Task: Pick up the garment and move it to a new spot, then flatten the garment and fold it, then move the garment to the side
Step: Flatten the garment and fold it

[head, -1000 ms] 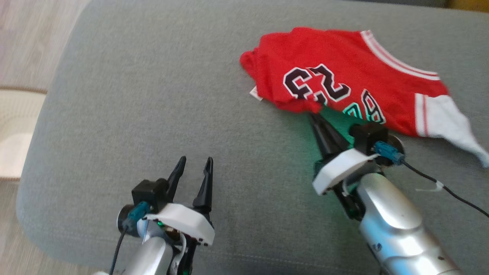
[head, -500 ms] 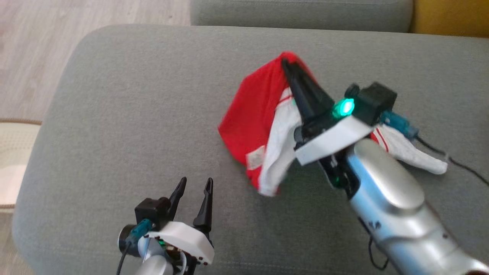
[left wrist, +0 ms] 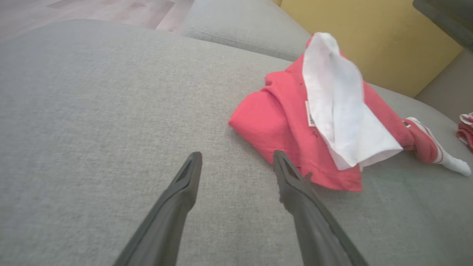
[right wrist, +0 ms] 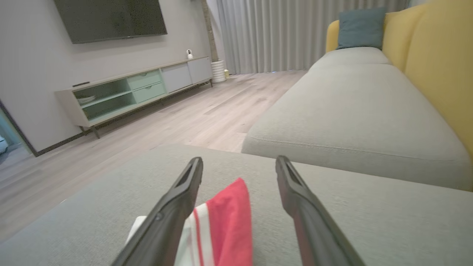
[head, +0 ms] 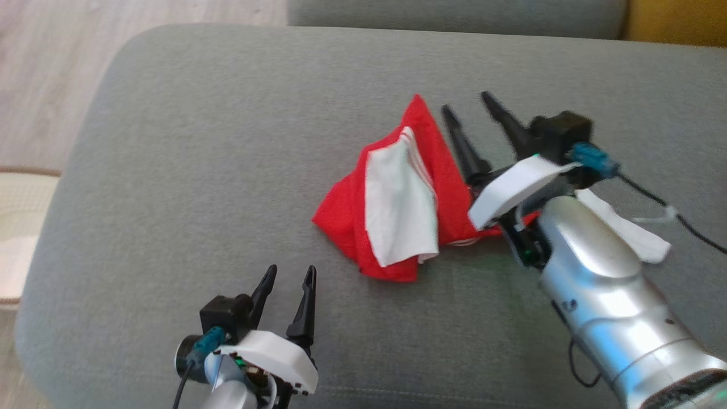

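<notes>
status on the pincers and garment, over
Left pincer open, idle. Right pincer open beside garment, not gripping. Garment crumpled on cushion. White sleeve trails under right arm.

The right forearm [head: 590, 278] covers part of the garment [head: 343, 213] beside its white sleeve [head: 630, 233]

**Red garment bunched on the grey cushion**

The garment [head: 341, 218] is a red jersey with white sleeves and red-and-white striped trim [head: 412, 153]. It lies crumpled in a loose heap near the middle of the grey cushion [head: 199, 170], not spread flat. One fold rises to a red peak [head: 418, 111] at the far side of the heap. A white sleeve [head: 397, 216] drapes over the top, its open end towards the near edge. A second sleeve [head: 630, 233] trails out flat to the right. A small white label [left wrist: 309, 115] shows beside the draped sleeve.
</notes>
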Motion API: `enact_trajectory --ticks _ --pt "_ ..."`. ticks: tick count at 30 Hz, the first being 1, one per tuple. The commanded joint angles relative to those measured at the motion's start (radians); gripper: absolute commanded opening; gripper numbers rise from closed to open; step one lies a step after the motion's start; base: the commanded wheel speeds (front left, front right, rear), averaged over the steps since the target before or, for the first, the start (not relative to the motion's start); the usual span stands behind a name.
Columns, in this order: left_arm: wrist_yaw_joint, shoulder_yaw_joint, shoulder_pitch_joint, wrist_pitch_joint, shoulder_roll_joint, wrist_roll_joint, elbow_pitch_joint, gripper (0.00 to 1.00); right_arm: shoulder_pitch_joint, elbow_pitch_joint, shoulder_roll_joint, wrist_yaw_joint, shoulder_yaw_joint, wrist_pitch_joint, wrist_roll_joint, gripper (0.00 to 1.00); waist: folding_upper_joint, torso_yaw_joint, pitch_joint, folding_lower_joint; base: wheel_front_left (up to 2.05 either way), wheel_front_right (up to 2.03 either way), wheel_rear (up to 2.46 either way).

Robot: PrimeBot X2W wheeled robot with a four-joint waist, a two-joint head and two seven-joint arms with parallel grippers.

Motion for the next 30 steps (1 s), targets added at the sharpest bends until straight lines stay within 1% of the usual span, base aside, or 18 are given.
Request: enact_trajectory --ticks 1,7,13,19,27,30 --pt "0.003 0.031 -0.036 -0.005 0.005 -0.001 -0.033 1.0 0.002 -0.033 0.004 -0.001 -0.004 -0.012 -0.005 1.0 -0.0001 -0.02 0.0 0.0 0.0 0.0 0.0" --pt "0.001 0.032 -0.064 -0.005 0.005 0.004 -0.04 1.0 0.097 -0.087 -0.023 -0.001 -0.049 -0.012 -0.031 1.0 -0.0001 -0.083 0.015 0.0 0.0 0.0 0.0" --pt "0.0 0.029 -0.076 -0.005 0.005 0.002 -0.039 1.0 0.205 -0.139 -0.03 -0.001 -0.057 -0.012 -0.05 1.0 -0.0001 -0.105 0.024 0.0 0.0 0.0 0.0" --pt "-0.004 0.026 -0.073 -0.005 0.005 0.002 -0.033 1.0 0.281 -0.172 -0.006 -0.001 0.008 -0.012 -0.043 1.0 -0.0001 -0.1 0.026 0.0 0.0 0.0 0.0" --pt "-0.003 0.022 -0.069 -0.005 0.005 0.0 -0.031 1.0 0.298 -0.182 0.009 -0.001 -0.001 -0.012 -0.058 1.0 -0.0001 -0.08 0.026 0.0 0.0 0.0 0.0" --pt "-0.003 0.021 -0.067 -0.005 0.005 -0.002 -0.03 1.0 0.291 -0.212 0.019 -0.001 0.05 -0.012 -0.056 1.0 -0.0001 -0.071 0.026 0.0 0.0 0.0 0.0"
